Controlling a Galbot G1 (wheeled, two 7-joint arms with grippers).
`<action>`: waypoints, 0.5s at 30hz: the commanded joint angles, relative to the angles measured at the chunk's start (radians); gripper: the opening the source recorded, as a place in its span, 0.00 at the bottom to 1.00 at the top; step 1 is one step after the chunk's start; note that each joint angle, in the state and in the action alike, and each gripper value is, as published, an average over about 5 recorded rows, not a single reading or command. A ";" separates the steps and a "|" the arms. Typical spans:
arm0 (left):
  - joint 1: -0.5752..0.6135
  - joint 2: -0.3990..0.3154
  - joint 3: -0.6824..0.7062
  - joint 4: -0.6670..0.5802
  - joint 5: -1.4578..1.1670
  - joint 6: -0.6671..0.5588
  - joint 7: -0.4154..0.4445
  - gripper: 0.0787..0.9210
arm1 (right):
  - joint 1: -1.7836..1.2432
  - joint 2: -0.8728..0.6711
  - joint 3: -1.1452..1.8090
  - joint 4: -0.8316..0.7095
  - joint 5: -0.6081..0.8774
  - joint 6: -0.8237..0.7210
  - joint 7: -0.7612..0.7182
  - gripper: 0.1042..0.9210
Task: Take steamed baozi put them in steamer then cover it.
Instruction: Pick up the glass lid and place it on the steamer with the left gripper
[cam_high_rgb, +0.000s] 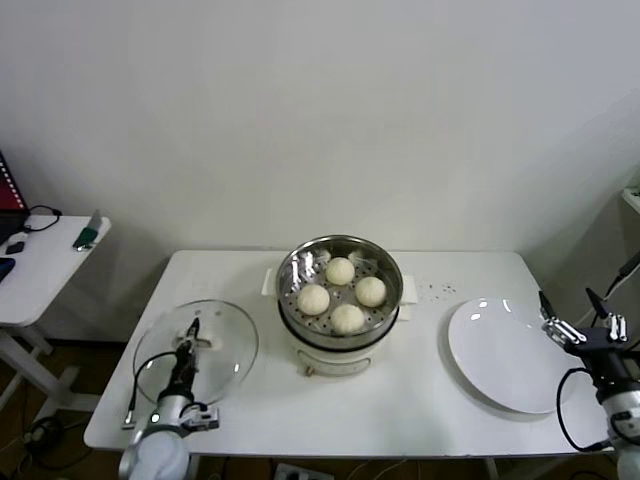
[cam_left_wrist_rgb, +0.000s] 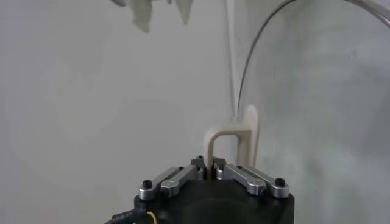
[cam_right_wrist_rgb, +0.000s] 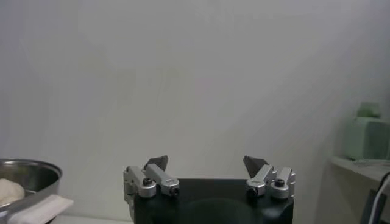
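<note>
White table (cam_high_rgb: 400, 400), empty white plate (cam_high_rgb: 500, 355) at its right, side table (cam_high_rgb: 40, 270) far left

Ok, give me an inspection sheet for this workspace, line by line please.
Surface: white table.
Job's things: four baozi inside the steamer; cover lies on the table to its left, not yet on.
Clutter: white plate, bare.
Grippers: left gripper shut on the cover's handle; right gripper open, beside the plate.
Cables: black ones on both arms.
Surroundings: white wall, side table with small items.
</note>
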 joint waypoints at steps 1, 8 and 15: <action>0.075 0.051 -0.006 -0.215 -0.036 0.080 0.017 0.09 | 0.010 -0.009 -0.002 -0.014 -0.001 0.002 0.000 0.88; 0.159 0.113 -0.011 -0.443 -0.045 0.268 0.053 0.09 | 0.034 -0.026 -0.009 -0.039 -0.005 0.002 0.004 0.88; 0.130 0.190 0.050 -0.623 -0.056 0.424 0.131 0.09 | 0.055 -0.040 -0.027 -0.058 -0.030 0.001 0.008 0.88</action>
